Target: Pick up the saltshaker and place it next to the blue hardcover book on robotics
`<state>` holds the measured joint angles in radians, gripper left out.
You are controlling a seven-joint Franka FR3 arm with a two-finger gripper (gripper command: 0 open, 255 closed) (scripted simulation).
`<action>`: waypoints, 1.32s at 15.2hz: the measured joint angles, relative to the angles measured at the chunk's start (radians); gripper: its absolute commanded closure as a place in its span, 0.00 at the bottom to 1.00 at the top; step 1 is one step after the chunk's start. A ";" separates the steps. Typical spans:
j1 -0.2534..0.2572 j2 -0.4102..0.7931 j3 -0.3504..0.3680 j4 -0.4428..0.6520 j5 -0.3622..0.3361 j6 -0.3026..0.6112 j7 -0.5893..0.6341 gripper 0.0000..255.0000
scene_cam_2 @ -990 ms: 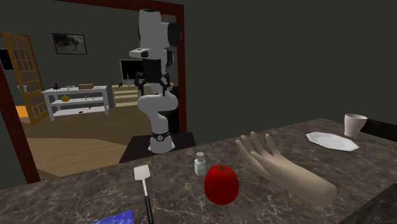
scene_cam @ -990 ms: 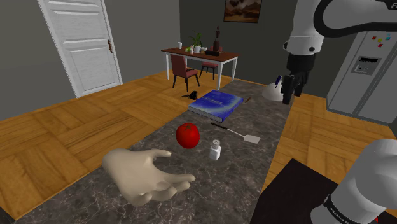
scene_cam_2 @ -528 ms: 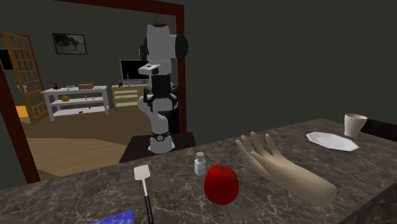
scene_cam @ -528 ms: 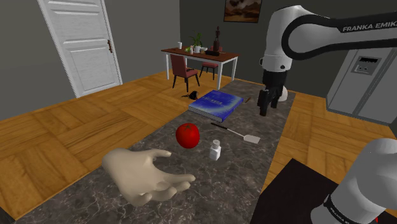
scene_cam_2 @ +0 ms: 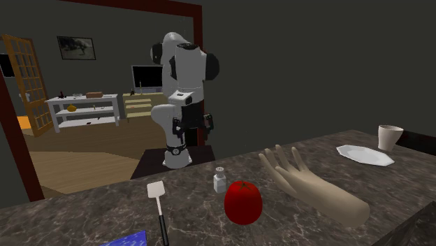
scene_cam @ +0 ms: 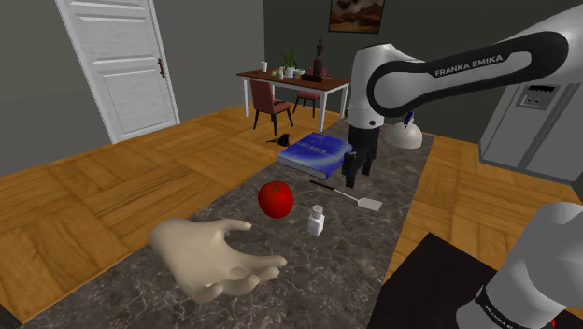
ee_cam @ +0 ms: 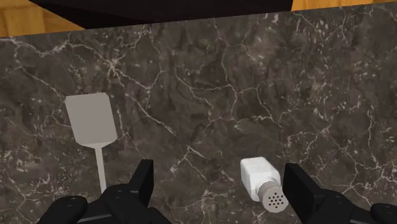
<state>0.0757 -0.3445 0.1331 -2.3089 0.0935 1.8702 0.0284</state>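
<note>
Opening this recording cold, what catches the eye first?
A large pale model hand lies on the dark marble counter at the shoulder view's lower left, a red tomato just beyond it. The white arm hangs its open jaws beside the blue book, above the small white saltshaker and spatula.

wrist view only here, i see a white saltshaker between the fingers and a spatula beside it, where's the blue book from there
Observer: In the shoulder view the blue book lies further up the counter than the saltshaker, with the spatula between them.
Operator: anything near the saltshaker i could knock
Observer: A red tomato stands just to the shoulder view's left of it, apart from it.
Operator: am i down at it
Observer: No. The gripper hangs open well above the counter, nearer the saltshaker than the book.
</note>
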 measured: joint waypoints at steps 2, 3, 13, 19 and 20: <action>0.010 0.060 0.011 0.015 0.010 0.047 -0.005 0.00; 0.016 0.097 0.017 0.030 0.014 0.070 -0.006 0.00; 0.060 0.384 0.067 0.148 0.031 0.245 -0.018 0.00; 0.066 0.425 0.071 0.114 0.030 0.321 -0.016 0.00; 0.066 0.427 0.072 0.109 0.030 0.327 -0.016 0.00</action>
<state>0.1417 0.0826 0.2047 -2.1996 0.1233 2.1970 0.0125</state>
